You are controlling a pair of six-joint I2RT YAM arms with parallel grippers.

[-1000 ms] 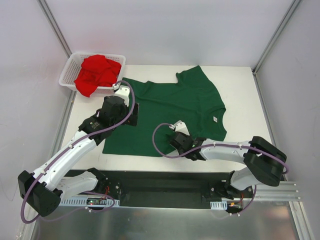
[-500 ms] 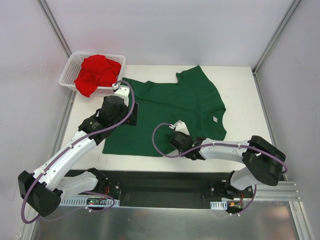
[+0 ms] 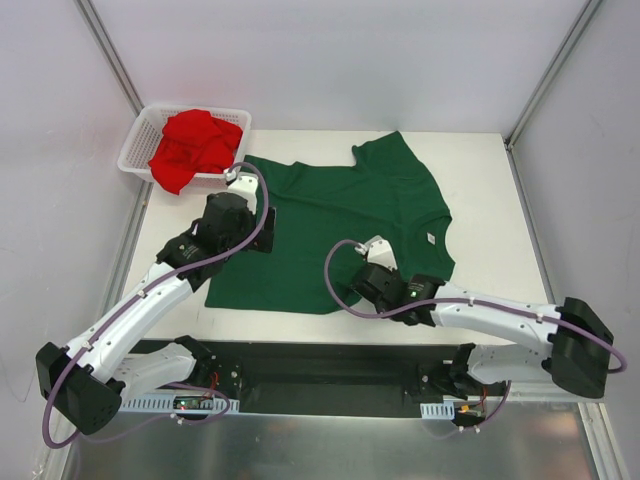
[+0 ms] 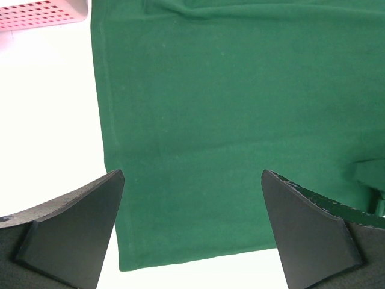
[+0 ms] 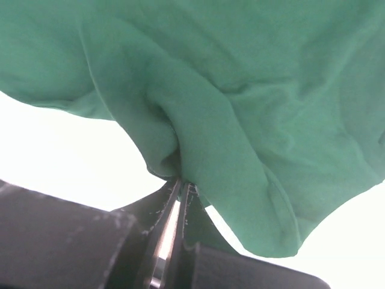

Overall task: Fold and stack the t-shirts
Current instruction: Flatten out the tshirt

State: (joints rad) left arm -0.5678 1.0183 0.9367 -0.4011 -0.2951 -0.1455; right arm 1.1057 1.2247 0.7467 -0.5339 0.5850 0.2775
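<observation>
The dark green t-shirt lies spread flat across the white table. The red t-shirt sits crumpled in the white mesh basket at the back left. My left gripper hovers over the green shirt's left side, jaws wide open; in the left wrist view the gripper frames bare green cloth and the shirt's lower corner. My right gripper is at the shirt's near sleeve. In the right wrist view that gripper is shut on a pinched fold of the green t-shirt, which bunches up from the tips.
A strip of bare white table runs along the shirt's right side, and more lies to its left. The basket's corner shows at the top left of the left wrist view. Grey walls enclose the table on three sides.
My right gripper has closed on the green shirt's near sleeve and shifted a little to the right, rising a little. The left arm has stayed put.
</observation>
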